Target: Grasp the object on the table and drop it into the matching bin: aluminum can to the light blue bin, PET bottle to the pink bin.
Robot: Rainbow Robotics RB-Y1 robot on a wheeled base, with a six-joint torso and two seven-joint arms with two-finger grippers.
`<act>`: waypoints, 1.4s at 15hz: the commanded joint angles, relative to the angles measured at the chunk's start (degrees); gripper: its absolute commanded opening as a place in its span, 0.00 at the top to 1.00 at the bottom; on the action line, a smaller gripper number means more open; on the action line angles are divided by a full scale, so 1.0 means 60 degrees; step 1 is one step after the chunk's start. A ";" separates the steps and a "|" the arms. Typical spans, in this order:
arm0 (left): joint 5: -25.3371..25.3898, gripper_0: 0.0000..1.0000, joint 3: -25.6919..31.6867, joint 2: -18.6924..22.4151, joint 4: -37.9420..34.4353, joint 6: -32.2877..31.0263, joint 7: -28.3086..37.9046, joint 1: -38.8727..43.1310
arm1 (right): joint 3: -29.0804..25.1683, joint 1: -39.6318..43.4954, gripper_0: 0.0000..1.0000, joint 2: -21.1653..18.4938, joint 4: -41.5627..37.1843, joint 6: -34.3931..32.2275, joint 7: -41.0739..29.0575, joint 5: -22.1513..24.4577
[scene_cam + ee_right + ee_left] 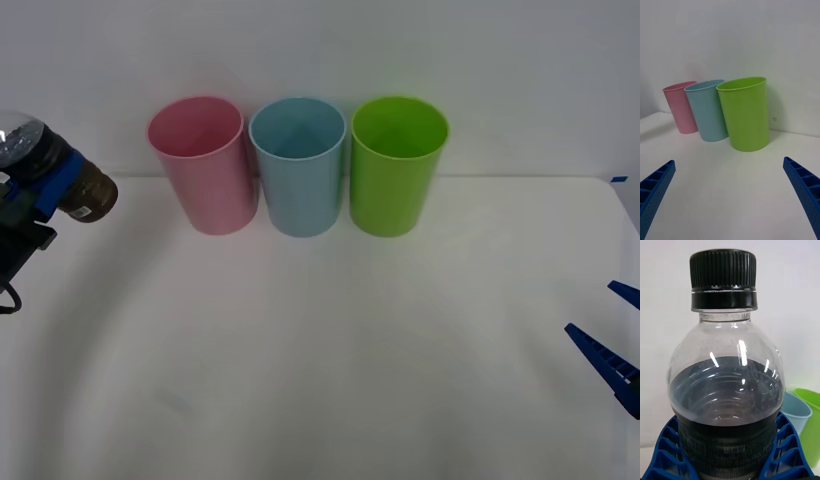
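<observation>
Where the front view looks down on the smooth white table (330,350), three tall round plastic bins stand in a row along its far edge, each tapering toward its base: the pink bin (205,175) on the left, the light blue bin (298,175) in the middle touching it, and a lime green bin (395,175) just beside on the right. At the left edge, the left gripper (45,185) is held above the table, left of the pink bin, its blue ribbed fingers clamped round the PET bottle (70,185), which lies tilted on its side with its clear rounded body and dark end projecting past the fingers. At the lower right edge, the right gripper (625,335) hangs low over the table, well apart from the bins, its two pointed blue fingers spread with nothing between them.

In the right wrist view, the green bin (747,114) stands nearest, the light blue bin (707,110) and pink bin (679,107) beyond it; the gripper's own fingers (655,191), blue with a fine dotted texture, sit wide apart over bare tabletop.

In the left wrist view, the bottle (726,390) is seen close: a finely ridged black screw cap (722,270), a clear domed shoulder with bright reflections, and a dark label band with small print. Blue lattice-ribbed fingers (666,450) press its body on both sides. The rims of the light blue bin (797,408) and green bin (808,397) show behind.
</observation>
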 commanded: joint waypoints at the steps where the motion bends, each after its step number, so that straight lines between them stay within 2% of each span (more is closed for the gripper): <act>1: -0.0592 1.00 -0.0108 0.0042 0.0012 0.0316 0.0789 -0.0699 | 0.0000 0.0000 0.00 0.0000 0.0000 0.0000 0.0000 0.0000; 5: -0.1368 1.00 -0.0738 0.0027 0.0290 0.1049 0.1258 -0.1680 | 0.0000 0.0000 0.00 0.0000 0.0000 0.0000 0.0000 0.0000; 15: -0.2774 1.00 -0.1383 0.0012 0.3674 0.1166 0.1141 -0.5122 | 0.0000 0.0000 0.00 0.0000 0.0000 0.0000 0.0000 0.0000; 21: -0.3770 1.00 -0.1397 -0.0295 0.4919 0.1268 0.1023 -0.6382 | 0.0000 0.0000 0.00 0.0000 0.0000 0.0000 0.0000 0.0000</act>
